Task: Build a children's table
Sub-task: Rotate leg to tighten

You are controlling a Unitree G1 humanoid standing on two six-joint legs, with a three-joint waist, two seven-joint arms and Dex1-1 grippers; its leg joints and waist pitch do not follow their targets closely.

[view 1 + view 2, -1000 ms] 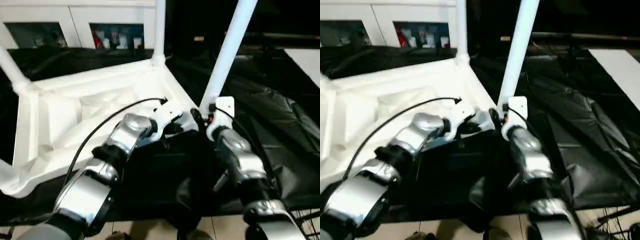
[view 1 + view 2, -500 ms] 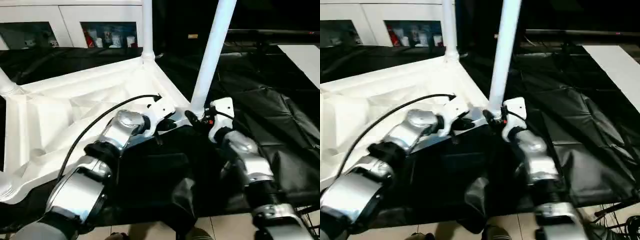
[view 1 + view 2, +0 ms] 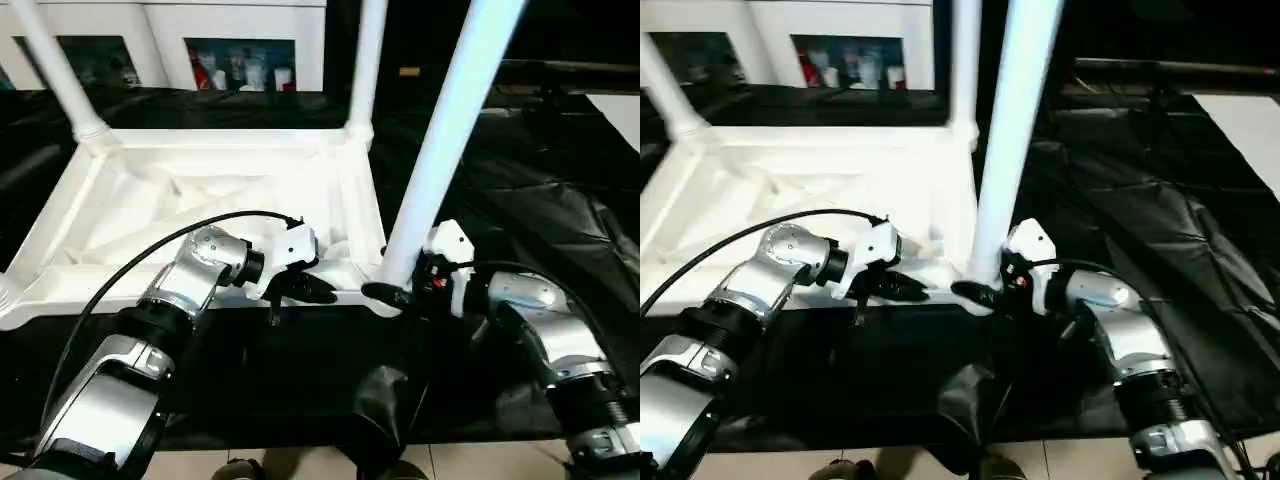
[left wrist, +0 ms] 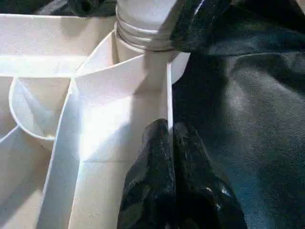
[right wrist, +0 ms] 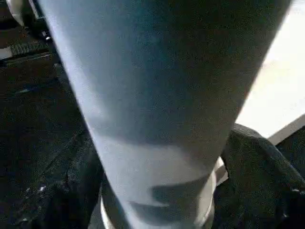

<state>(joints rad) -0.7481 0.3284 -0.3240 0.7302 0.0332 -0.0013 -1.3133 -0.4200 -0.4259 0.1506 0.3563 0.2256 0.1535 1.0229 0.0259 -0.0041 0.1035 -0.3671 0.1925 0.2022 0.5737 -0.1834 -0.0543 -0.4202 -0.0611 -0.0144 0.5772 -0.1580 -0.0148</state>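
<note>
Two grippers meet at the frame's centre: the left gripper (image 3: 305, 290) pinches the tabletop (image 3: 200, 200) rim, the right gripper (image 3: 385, 293) clamps a leg (image 3: 440, 150).

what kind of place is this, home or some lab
Probably a lab or workshop, not a home. The upturned tabletop lies on a bench draped in black sheeting, white cabinets with small items line the back, and the floor looks bare and tiled.
</note>
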